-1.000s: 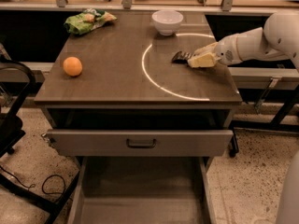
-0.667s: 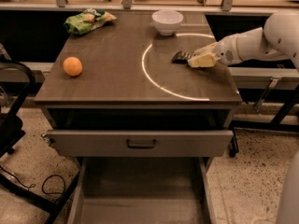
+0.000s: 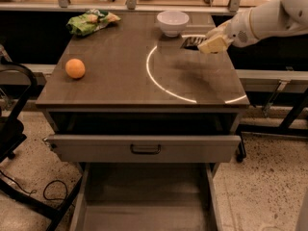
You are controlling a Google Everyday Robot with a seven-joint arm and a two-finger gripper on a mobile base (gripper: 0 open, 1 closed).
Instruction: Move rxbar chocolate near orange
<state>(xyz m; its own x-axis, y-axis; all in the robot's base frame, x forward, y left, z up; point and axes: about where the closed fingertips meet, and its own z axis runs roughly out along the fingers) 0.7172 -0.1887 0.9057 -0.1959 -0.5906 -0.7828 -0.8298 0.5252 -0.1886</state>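
The gripper (image 3: 204,44) hangs beside the white bowl (image 3: 173,22), fingers grasping the rxbar chocolate (image 3: 190,42); the orange (image 3: 75,68) sits well apart on the counter (image 3: 120,83).

Nothing legible is showing: the pincer (image 3: 206,44), hovering over the table's (image 3: 120,83) far right, is gripping the rxbar chocolate (image 3: 190,42), its pale stripes unreadable.

Dark rxbar chocolate (image 3: 191,42) in claw (image 3: 206,44), back right; orange (image 3: 75,68) near left edge.
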